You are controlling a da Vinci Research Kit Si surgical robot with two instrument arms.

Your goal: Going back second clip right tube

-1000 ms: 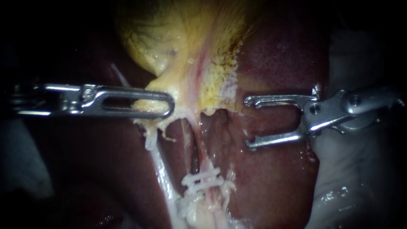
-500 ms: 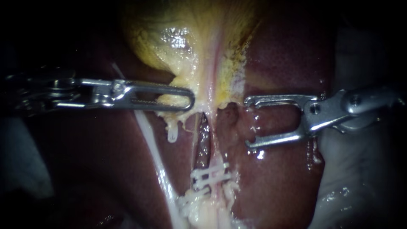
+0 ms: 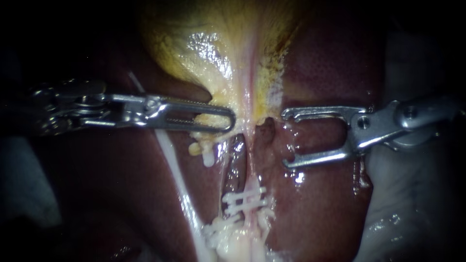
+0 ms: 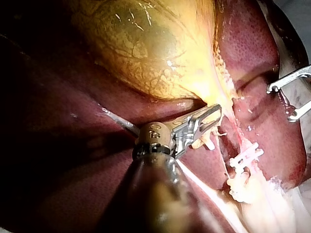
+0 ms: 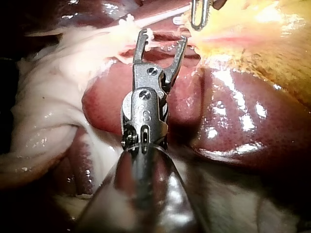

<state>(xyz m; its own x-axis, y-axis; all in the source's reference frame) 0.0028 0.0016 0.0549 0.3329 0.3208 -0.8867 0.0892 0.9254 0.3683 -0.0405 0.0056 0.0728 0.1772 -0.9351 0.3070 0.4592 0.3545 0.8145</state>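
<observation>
Since a second ago, a drift of the left instrument [image 3: 230, 121] toward the middle, dragging the gallbladder neck along; hardly any shift of the right instrument [image 3: 285, 139]. Underneath all, dark red liver [image 3: 315, 208]. Above, yellow gallbladder [image 3: 204, 53], neck clamped between the left jaws and stretched sideways. Right jaws spread wide, empty, over liver just beside the tube [image 3: 251, 171]. Lower on that tube, two white clips [image 3: 244, 200], close together. Likely hazards: snagging a hooked jaw tip on tube or clips while backing away; tearing the taut neck through excess traction.
</observation>
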